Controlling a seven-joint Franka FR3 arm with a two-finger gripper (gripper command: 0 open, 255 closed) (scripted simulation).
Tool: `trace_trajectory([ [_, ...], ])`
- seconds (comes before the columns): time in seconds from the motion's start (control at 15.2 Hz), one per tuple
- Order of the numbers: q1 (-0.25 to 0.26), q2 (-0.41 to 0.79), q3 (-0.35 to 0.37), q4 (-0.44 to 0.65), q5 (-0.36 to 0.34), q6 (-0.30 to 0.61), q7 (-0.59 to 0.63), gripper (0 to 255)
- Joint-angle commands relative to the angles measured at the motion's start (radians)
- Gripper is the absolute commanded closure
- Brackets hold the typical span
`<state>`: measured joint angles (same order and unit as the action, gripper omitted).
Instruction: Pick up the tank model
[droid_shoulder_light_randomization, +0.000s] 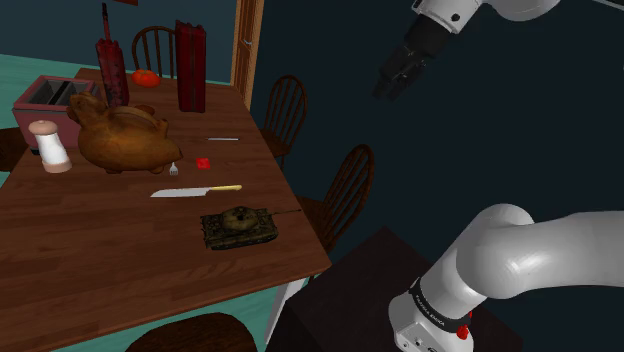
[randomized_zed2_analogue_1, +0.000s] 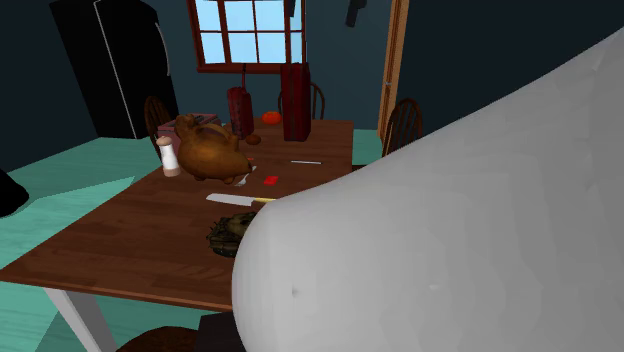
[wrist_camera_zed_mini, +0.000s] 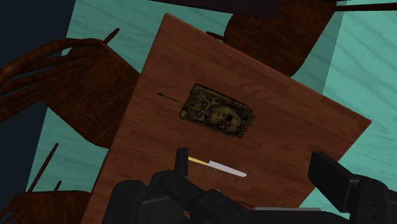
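Hand (droid_shoulder_light_randomization: 392, 86) hangs high above the table (droid_shoulder_light_randomization: 100, 260), fingers apart, seemingly pointing down toward the tank model (droid_shoulder_light_randomization: 238, 227).

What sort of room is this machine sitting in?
Probably a home dining room or kitchen: a wooden table with wooden chairs around it, a kitchen knife lying on it, and a paned window behind.

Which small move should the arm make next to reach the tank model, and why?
Probably lower the gripper toward the tank model while centring over it. In the shoulder view the gripper hangs high, beyond the edge of the table. In the wrist view its fingers stand apart and the tank lies ahead of them, not between; the knife lies nearby.
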<state>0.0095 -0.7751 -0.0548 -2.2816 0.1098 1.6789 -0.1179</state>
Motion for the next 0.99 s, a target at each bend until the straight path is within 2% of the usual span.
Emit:
trace_trajectory([
  [0.0, 0.000, 0.000, 0.000, 0.000, 0.000, 0.000, 0.000, 0],
  [0.46, 0.061, 0.089, -0.065, -0.158, 0.011, 0.241, -0.210, 0],
  [0.92, 0.140, 0.263, -0.137, -0.239, 0.054, 0.481, -0.441, 0],
])
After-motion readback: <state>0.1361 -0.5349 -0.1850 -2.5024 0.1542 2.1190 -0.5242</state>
